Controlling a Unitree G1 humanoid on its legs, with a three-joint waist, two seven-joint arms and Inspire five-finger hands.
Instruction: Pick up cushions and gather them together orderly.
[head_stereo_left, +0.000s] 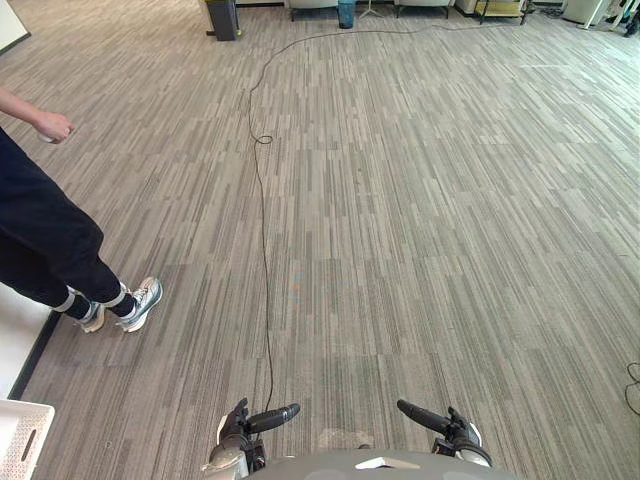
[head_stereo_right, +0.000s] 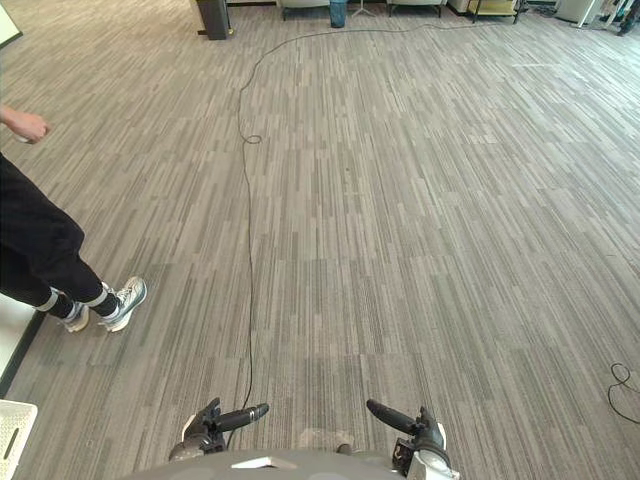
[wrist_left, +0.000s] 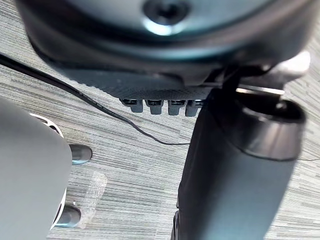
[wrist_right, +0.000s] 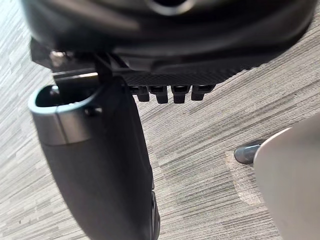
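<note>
Both the left hand (head_stereo_left: 245, 422) and right hand (head_stereo_left: 445, 425) are hanging empty, fingers straight, over carpet (head_stereo_left: 400, 200), the cushions' whereabouts impossible to tell, while a person (head_stereo_left: 40, 235) is standing near on the left, likely risking a bump on any turn.

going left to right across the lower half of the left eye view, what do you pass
white crate → person's shoes → left hand → right hand
</note>
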